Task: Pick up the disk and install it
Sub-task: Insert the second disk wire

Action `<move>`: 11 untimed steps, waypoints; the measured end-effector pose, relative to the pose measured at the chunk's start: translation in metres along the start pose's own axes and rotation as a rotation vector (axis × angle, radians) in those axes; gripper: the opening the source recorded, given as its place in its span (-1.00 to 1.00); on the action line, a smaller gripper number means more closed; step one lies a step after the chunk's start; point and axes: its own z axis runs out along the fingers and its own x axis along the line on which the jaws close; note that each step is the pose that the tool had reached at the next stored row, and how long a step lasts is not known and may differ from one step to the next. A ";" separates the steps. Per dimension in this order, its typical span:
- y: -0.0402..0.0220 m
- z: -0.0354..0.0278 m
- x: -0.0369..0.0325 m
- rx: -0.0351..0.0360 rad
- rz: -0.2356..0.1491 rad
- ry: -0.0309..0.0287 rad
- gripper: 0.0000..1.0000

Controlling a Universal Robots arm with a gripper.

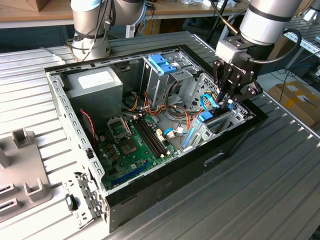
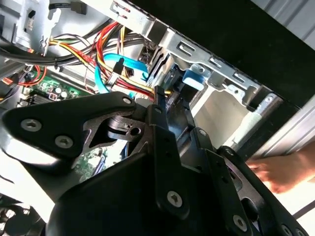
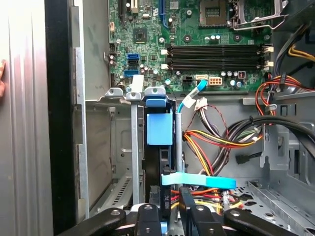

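The black two-finger gripper (image 1: 223,97) reaches down into the open black desktop computer case (image 1: 165,185), at the end towards the exterior view's right, beside the green motherboard (image 1: 130,145). In the first wrist view its fingers (image 3: 147,219) stand only narrowly apart and appear closed on the thin edge of the disk (image 3: 160,157), a flat rectangular metal hard drive seen edge-on and carrying a blue plastic tab (image 3: 160,129). The disk stands upright between the bare metal rails of the drive bay (image 3: 134,147), partly down in its slot.

By my judgement the disk is stiff and fairly heavy for its size, with smooth metal sides that can slip. It is sensitive to knocks, so the long side edges are the place to hold it, not the label face or the connector end. A light blue flat data cable (image 3: 197,181) and a bundle of red, yellow and orange wires (image 3: 211,142) lie just beside the fingers and could snag.
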 end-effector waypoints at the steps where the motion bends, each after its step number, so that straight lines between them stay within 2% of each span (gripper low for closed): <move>1: -0.0001 -0.0027 0.0002 -0.0001 0.000 -0.0002 -0.40; 3: -0.0005 -0.0120 0.0008 0.0000 0.000 -0.0002 -0.40; 6: -0.0007 -0.0196 0.0013 0.0000 0.000 -0.0003 -0.40; 11: 0.0080 -0.0201 0.0014 0.0000 0.000 0.0000 -0.40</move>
